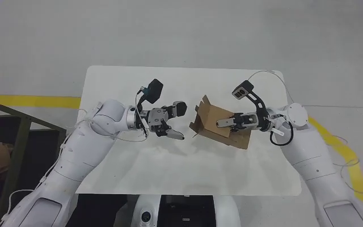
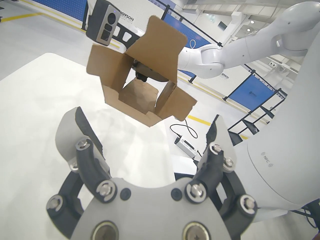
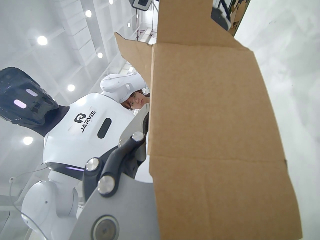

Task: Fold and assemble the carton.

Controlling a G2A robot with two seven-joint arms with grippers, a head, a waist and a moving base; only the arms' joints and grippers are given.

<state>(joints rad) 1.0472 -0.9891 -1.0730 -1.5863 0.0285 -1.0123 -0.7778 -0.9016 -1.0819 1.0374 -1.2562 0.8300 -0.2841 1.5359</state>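
carton point(image 1: 211, 115) sideways, mouth toward left hand point(image 1: 178, 121)

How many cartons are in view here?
1: the carton, held by the right gripper over the middle of the table, its open end facing the open left gripper. More could lie beyond the table's edges.

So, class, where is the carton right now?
In the top view the carton is over the right half of the table, held in the right jaws, its open end facing the open left jaws.
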